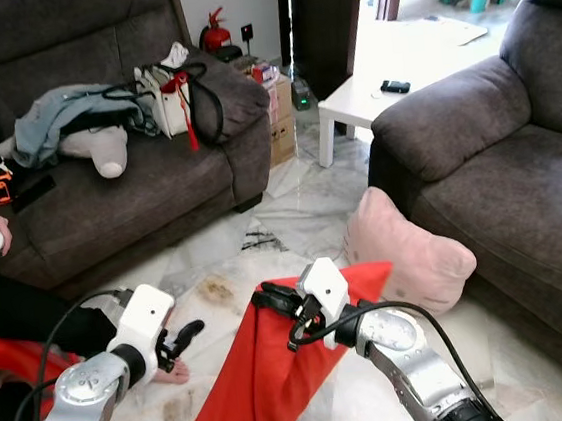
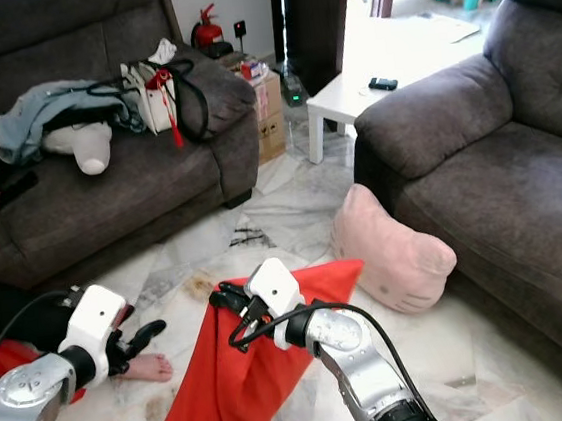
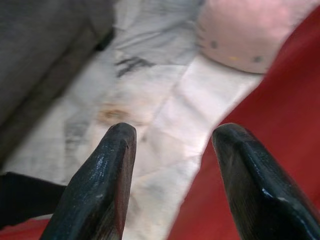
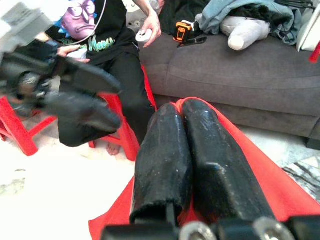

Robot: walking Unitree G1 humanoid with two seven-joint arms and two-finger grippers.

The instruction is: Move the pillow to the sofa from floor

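Your right pincer (image 1: 270, 299) is pinched onto the red cloth (image 1: 268, 373) while the left pincer (image 1: 187, 336) gapes empty at its nine o'clock, so bring it under before swinging toward the sofa (image 1: 520, 185) at two o'clock.

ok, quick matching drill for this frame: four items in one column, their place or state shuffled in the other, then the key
1. pink pillow
2. red cloth
3. left gripper
4. white handbag

A. on the dark sofa at the left
B. fingers apart, nothing between them
C. on the floor against the right sofa
D. pinched in the right gripper

Pairs: 1-C, 2-D, 3-B, 4-A
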